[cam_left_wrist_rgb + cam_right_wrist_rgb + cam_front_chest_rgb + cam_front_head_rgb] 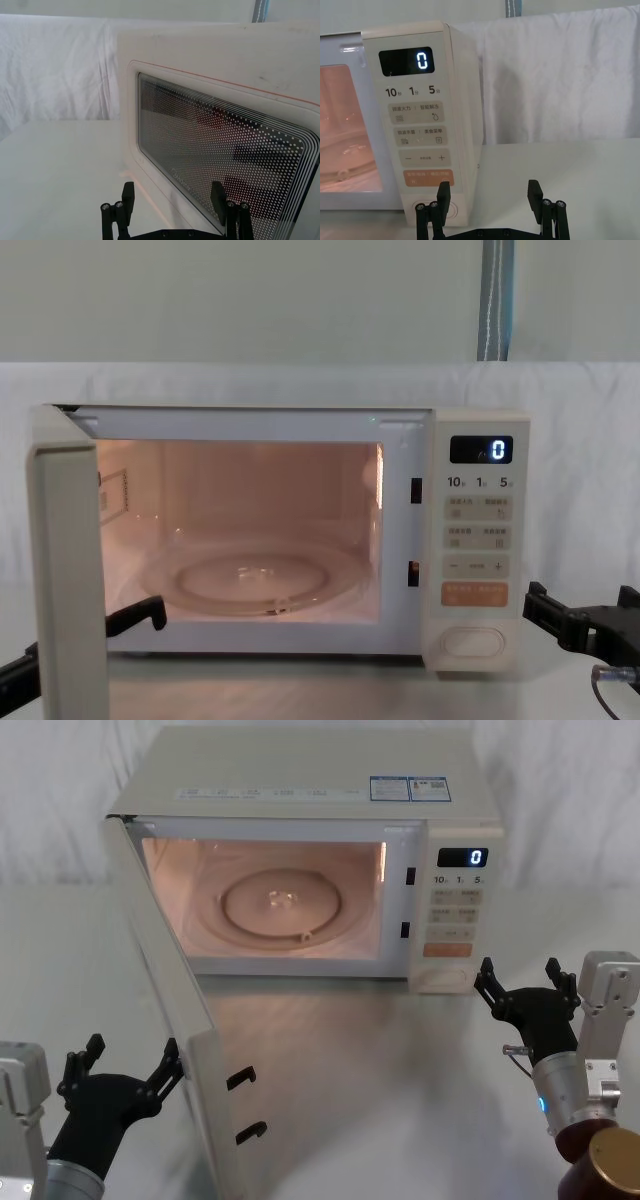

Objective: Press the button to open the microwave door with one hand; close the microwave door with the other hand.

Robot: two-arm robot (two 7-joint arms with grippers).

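The microwave door [225, 1110] stands swung wide open toward my left, its latch hooks facing right; its dotted dark window [215, 145] faces my left gripper. My left gripper [133, 1055] is open, low at the left beside the door's outer face, not touching it [173, 192]. The cream oval button [448, 979] sits at the bottom of the control panel [473, 642]. My right gripper [520, 975] is open, just right of the panel at button height [582, 600]. In the right wrist view one of its fingers [442, 192] partly covers the button [452, 210].
The lit cavity holds a glass turntable [283, 900]. The display [482, 449] reads 0, with an orange key [474, 593] above the button. A white cloth hangs behind the microwave. The brown round part at the lower right is a joint of my right arm.
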